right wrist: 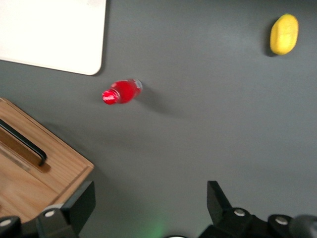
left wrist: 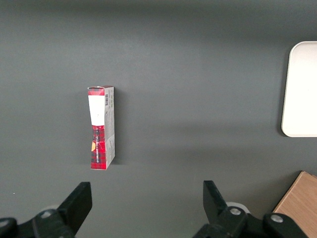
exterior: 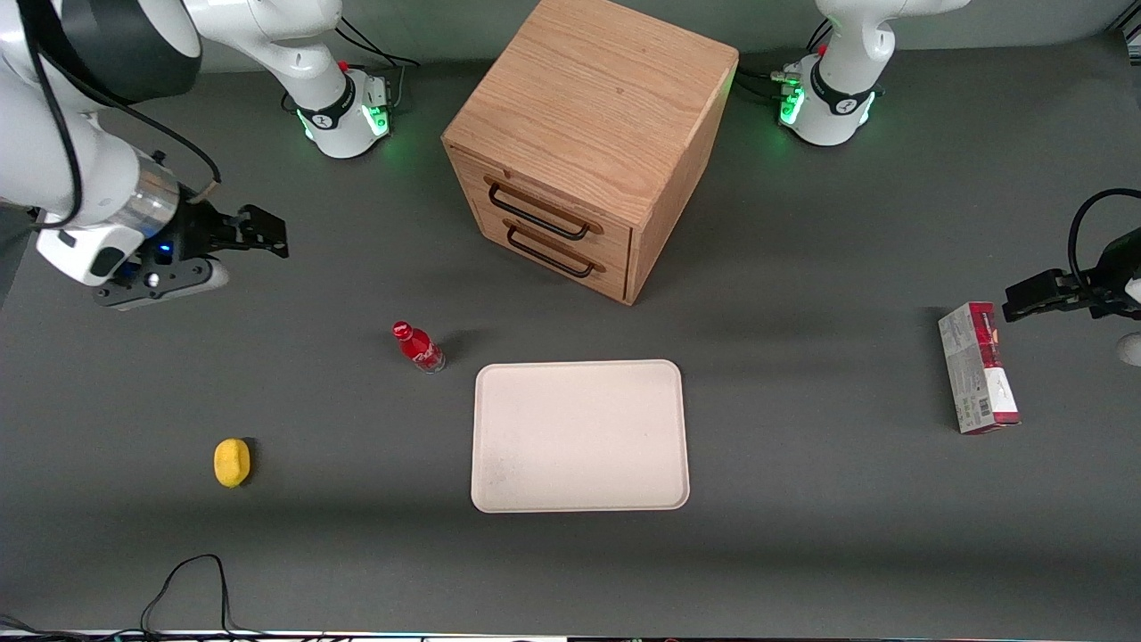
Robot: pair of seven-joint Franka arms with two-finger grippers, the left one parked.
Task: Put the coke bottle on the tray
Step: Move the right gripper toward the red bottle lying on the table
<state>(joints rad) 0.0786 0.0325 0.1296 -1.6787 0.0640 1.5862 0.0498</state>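
The coke bottle (exterior: pixel 419 346) is small and red with a red cap and stands upright on the dark table, beside a corner of the tray (exterior: pixel 579 435). The tray is large, flat and cream-white, nearer the front camera than the wooden cabinet. My right gripper (exterior: pixel 258 230) hangs above the table toward the working arm's end, well apart from the bottle, with its fingers spread wide and nothing between them. The right wrist view shows the bottle (right wrist: pixel 122 91) and a tray corner (right wrist: pixel 59 34), with both fingers (right wrist: pixel 81 203) apart over bare table.
A wooden two-drawer cabinet (exterior: pixel 588 143) stands farther from the front camera than the tray. A yellow lemon (exterior: pixel 232 462) lies toward the working arm's end. A red-and-grey carton (exterior: pixel 978 367) lies toward the parked arm's end. Cables run along the table's front edge (exterior: pixel 187 588).
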